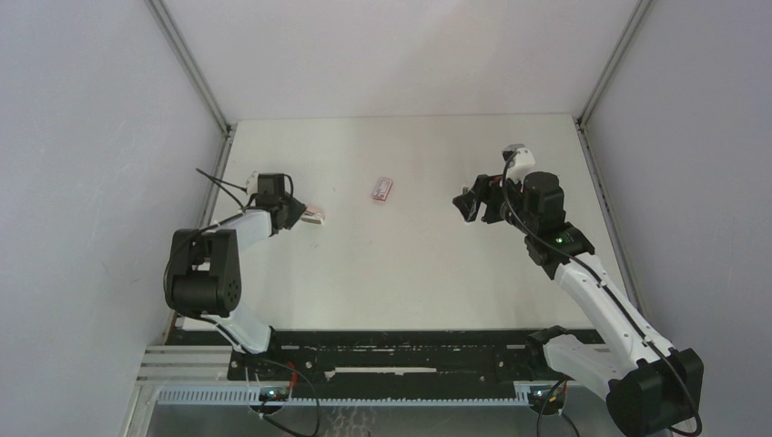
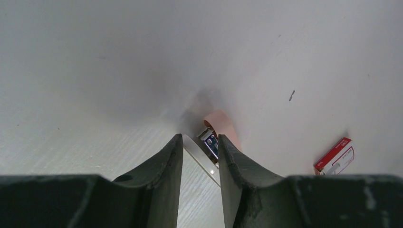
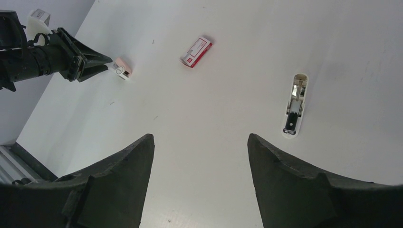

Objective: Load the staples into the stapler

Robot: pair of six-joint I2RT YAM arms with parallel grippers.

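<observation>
At the left of the top view, left jaws set narrow around a small pink stapler [image 1: 314, 216] (too close to tell if pinching it or just beside it). Right jaws spread wide, up over the bench [image 1: 410, 273]. Red staple box [image 1: 382, 188] flat near the upper middle, well apart from both. In the right wrist view, a white stapler [image 3: 294, 104] lying open at the right.

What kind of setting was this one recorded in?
Probably a lab robot cell: a plain white tabletop boxed in by blank grey wall panels, with a small red-and-white staple carton set out.
</observation>
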